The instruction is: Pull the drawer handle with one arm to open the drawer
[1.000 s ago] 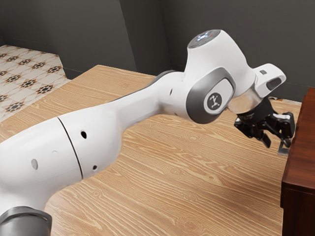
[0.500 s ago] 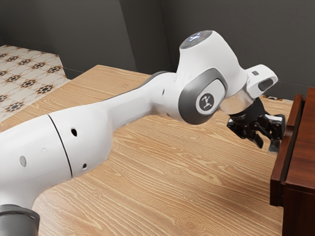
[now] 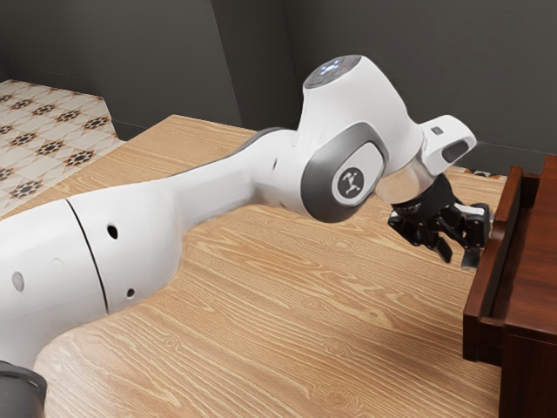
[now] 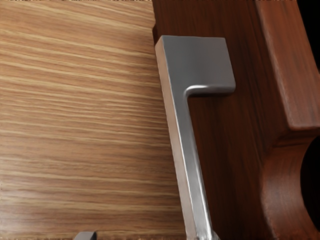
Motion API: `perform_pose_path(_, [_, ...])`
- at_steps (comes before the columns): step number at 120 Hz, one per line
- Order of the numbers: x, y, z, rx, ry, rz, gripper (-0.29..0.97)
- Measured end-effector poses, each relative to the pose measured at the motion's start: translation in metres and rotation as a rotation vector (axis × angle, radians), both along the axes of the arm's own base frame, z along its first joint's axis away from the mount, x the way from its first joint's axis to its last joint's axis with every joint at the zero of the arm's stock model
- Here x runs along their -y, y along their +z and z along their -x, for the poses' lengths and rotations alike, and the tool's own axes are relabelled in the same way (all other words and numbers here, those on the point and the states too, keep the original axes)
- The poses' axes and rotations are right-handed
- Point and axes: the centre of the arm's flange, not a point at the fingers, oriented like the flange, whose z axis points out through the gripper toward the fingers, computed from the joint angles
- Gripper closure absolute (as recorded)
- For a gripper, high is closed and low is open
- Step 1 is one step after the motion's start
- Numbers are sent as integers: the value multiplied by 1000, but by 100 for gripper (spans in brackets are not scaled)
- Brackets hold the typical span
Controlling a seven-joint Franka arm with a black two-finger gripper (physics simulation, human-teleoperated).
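A dark wooden cabinet (image 3: 533, 287) stands at the exterior view's right edge, and its top drawer (image 3: 489, 257) sticks out a short way toward the arm. My black gripper (image 3: 463, 250) is right at the drawer front, fingers apart, one hooked behind the silver drawer handle (image 3: 471, 263), most of which is hidden behind the fingers. In the wrist view the handle (image 4: 186, 145) is a flat metal bar with a square mount, running along the reddish drawer front (image 4: 240, 130) just under my hand.
The light wooden table (image 3: 287, 296) stretches wide and bare under the arm. My white forearm and elbow (image 3: 348, 165) span the view from its left. Dark walls stand behind, and a patterned tile floor (image 3: 48, 131) lies beyond the table's far left corner.
My gripper has moved toward the exterior view's left with the handle, and the drawer front has slid out of the cabinet from flush to clearly protruding.
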Motion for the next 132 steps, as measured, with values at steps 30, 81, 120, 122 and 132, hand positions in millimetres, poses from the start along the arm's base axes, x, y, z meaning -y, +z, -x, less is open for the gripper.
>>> perform_pose_path(30, [-8, 0, 3, 1, 15, -30, 41])
perform_pose_path(81, [-35, 1, 5, -6, 63, -57, 41])
perform_pose_path(120, [-49, 10, 2, 10, 84, -63, 41])
perform_pose_path(122, [-50, 10, 2, 11, 85, -63, 41])
perform_pose_path(132, [-54, 9, 1, 12, 92, -75, 41])
